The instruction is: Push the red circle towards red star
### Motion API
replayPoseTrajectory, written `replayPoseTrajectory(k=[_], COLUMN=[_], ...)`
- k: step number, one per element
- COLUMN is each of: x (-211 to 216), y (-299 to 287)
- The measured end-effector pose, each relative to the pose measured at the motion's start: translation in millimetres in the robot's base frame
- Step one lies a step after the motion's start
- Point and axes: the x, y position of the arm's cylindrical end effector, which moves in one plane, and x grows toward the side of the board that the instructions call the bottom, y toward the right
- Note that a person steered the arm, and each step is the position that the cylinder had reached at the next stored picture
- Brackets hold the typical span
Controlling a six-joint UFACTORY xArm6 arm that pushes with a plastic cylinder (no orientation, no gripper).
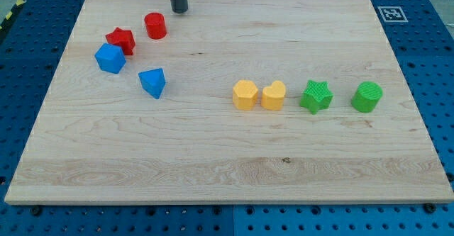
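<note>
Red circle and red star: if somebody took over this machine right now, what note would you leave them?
My tip sits near the view's top, just up and right of the red circle, not touching it.
The red star lies down-left of the circle, a small gap between them, touching the blue cube.
Done: circle is close to the star.
Left: push the circle down-left to close the gap.

Two red blocks [155, 25], two blue [110, 58], two yellow [245, 94], two green [316, 96].
</note>
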Motion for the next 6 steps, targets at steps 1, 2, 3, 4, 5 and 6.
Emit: replayPoseTrajectory(k=[1,2,3,4,5,6], x=[16,36,52,69,86,86], y=[-13,-33,-44,-44,-42,9])
